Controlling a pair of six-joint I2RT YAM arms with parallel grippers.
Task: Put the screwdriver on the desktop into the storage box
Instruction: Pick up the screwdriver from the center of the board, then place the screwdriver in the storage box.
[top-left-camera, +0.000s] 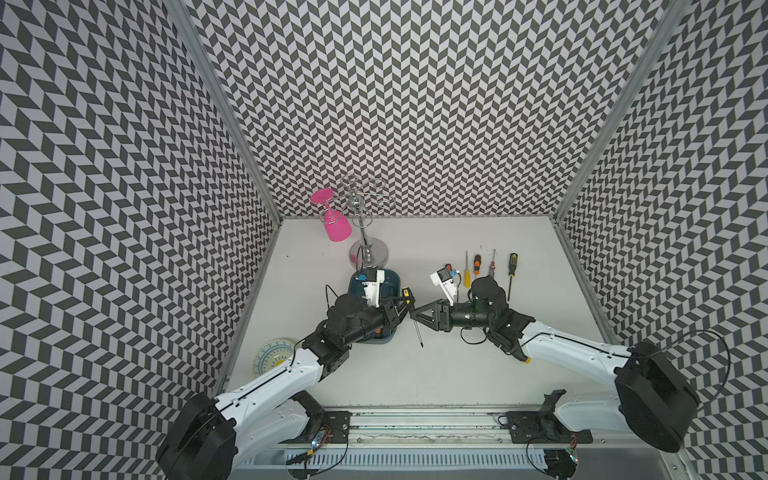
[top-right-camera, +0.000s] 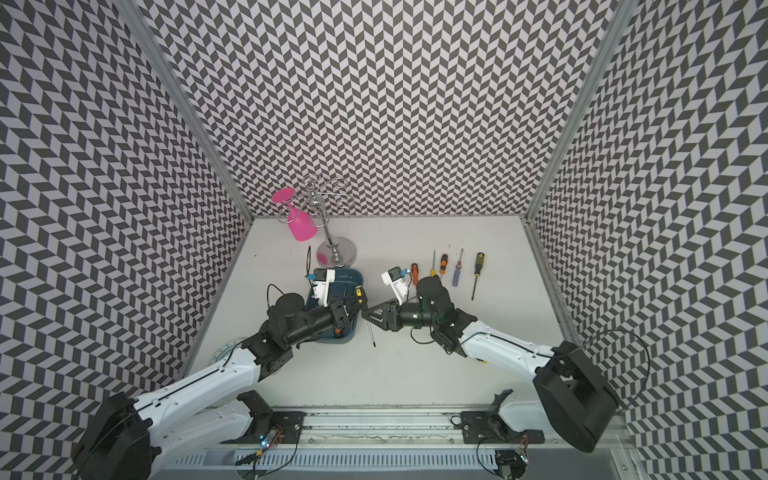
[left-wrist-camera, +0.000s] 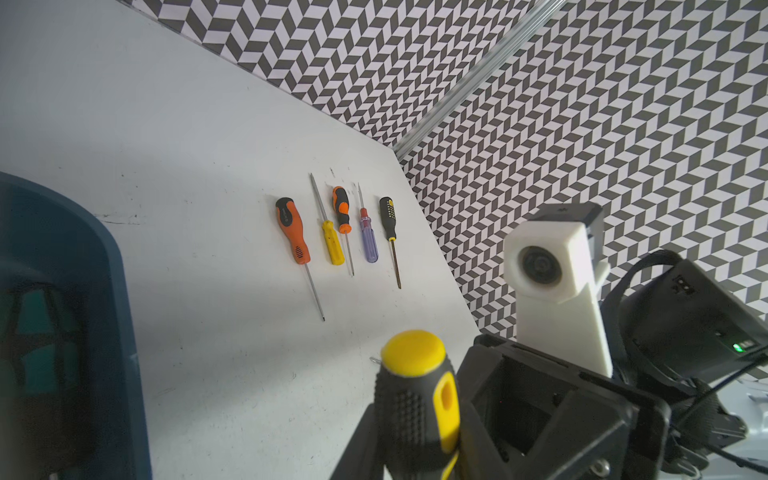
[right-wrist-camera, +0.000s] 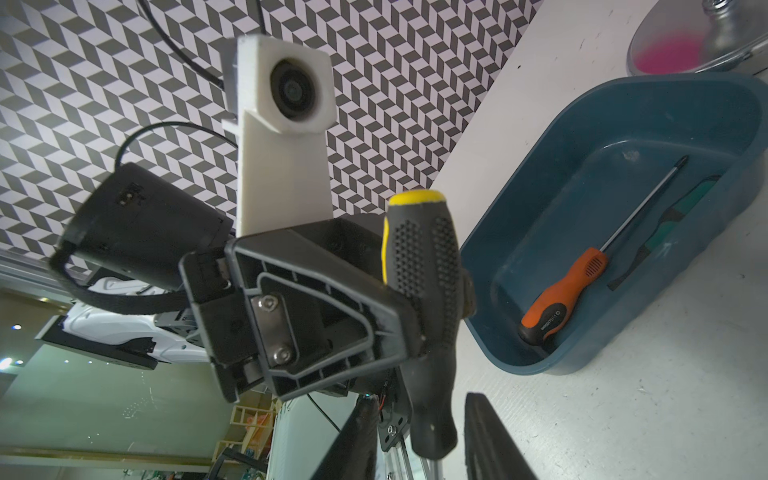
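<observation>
A black-and-yellow screwdriver (top-left-camera: 406, 294) hangs upright above the white desktop (top-left-camera: 457, 374), shaft pointing down, just beside the storage box (top-left-camera: 392, 279). My left gripper (top-left-camera: 400, 309) is shut on its handle (left-wrist-camera: 415, 395). My right gripper (top-left-camera: 412, 317) faces it from the other side, open, its fingers standing clear on both sides of the screwdriver's neck (right-wrist-camera: 430, 432). The teal-blue storage box (right-wrist-camera: 523, 208) holds an orange-handled screwdriver (right-wrist-camera: 561, 291) and a green-and-black one (right-wrist-camera: 665, 232). My left arm hides much of the box in both top views.
Several more screwdrivers (left-wrist-camera: 336, 232) lie in a row on the desktop behind my right arm (top-left-camera: 486, 270). A chrome rack (top-left-camera: 368, 249) with a hanging pink goblet (top-left-camera: 334, 226) stands behind the box. A patterned plate (top-left-camera: 272, 357) lies at the left edge.
</observation>
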